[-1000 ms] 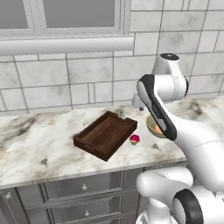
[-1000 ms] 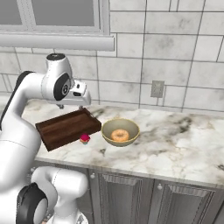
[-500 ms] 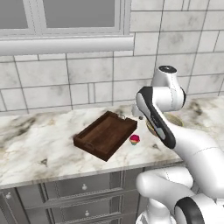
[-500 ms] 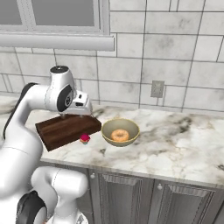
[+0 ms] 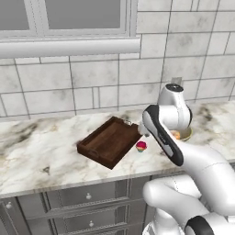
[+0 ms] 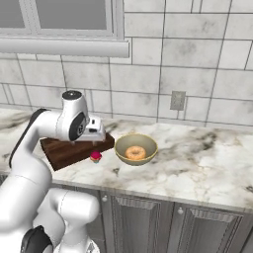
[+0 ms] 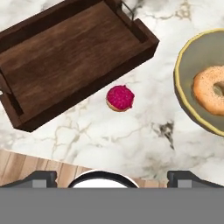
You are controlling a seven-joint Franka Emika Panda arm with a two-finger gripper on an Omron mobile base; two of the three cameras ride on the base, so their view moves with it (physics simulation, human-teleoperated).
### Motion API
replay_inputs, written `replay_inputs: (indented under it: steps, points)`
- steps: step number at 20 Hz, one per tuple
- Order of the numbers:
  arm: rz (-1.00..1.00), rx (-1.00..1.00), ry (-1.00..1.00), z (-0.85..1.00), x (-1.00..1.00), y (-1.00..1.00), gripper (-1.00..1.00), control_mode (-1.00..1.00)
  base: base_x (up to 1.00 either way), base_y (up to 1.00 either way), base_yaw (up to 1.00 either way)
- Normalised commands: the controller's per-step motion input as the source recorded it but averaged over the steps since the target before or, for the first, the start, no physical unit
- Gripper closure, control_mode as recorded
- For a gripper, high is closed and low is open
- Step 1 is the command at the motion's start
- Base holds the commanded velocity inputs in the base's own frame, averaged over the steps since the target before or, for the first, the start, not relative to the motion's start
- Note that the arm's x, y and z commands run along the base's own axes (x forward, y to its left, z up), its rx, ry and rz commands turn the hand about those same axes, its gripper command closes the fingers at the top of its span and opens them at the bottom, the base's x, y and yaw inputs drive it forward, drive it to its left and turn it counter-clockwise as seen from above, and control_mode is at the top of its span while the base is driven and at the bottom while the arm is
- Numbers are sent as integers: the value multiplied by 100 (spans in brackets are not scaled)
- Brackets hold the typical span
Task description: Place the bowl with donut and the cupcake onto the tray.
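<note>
The pincer (image 7: 111, 177) hangs above the marble bench (image 7: 131, 140) with its jaws spread fully apart and nothing between them. Its two dark fingertips (image 7: 37, 178) stand wide at the bottom of the hand view.

Positions of the task items:
- The tray (image 7: 74, 52) lies empty on the bench, set at an angle to the bench edge.
- The cupcake (image 7: 120, 98) stands on the bench just beside the tray's near long wall, apart from it, between the tray and the bowl.
- The bowl (image 7: 186, 94) rests on the bench near the cupcake, on the side away from the tray, with the donut (image 7: 210, 89) lying inside it.

Neither item is on the tray yet. The step in hand appears to be the approach to a first pick, and the cupcake lies closest to the pincer's line.

Recommended procedure for the cupcake:
1. Centre the pincer over the frosting before descending, so both fingers pass clear of the tray wall.
2. Turn the hand so that the fingers close parallel to that wall, not across it.
3. Grip low on the wrapper; the frosting is likely soft and gives a poor hold.
4. Lift straight up until clear of the tray wall, then move across.

For the bowl, grip one side of the rim and keep it level so the donut does not slide out.
</note>
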Motion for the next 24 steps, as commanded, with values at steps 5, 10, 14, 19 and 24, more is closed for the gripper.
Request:
replay_inputs:
  steps: [5, 10, 14, 19, 24]
  points:
    - [2, 0, 0, -46, 0, 0, -100, -100, 0, 0, 0]
    - [0, 0, 0, -38, 8, 0, -100, -100, 0, 0, 0]
    - [0, 0, 0, -34, 18, 0, -100, -100, 0, 0, 0]
    - [0, 0, 0, -30, 27, 0, -100, -100, 0, 0, 0]
    - [0, 0, 0, -26, 31, 2, -100, -100, 0, 0, 0]
